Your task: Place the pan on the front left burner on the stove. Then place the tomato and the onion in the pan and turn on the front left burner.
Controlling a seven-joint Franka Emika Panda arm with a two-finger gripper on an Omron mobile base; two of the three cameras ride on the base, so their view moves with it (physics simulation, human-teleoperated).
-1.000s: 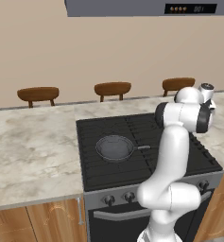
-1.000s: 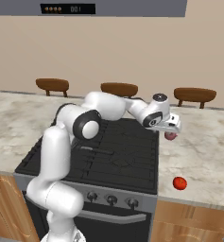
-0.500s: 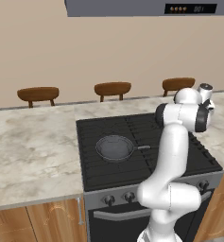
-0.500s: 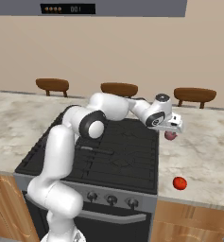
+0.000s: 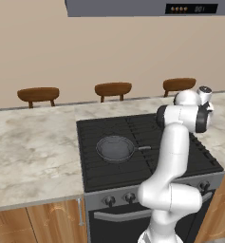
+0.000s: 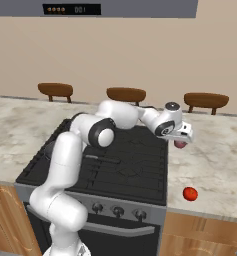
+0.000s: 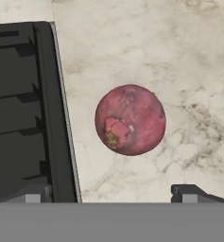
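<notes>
Onion [image 7: 130, 120] on counter, centred under wide-open pincer [image 7: 113, 194]

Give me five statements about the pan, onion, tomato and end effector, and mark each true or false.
1. The pan sits on the stove's front left burner. True.
2. The onion lies in the pan. False: it rests on the counter just beside the stove.
3. The end effector is shut on the onion. False: in the hand view its fingertips stand wide apart, holding nothing.
4. The tomato lies on the counter right of the stove, nearer the front edge than the onion. True.
5. The tomato is already in the pan. False: the pan is empty.
</notes>
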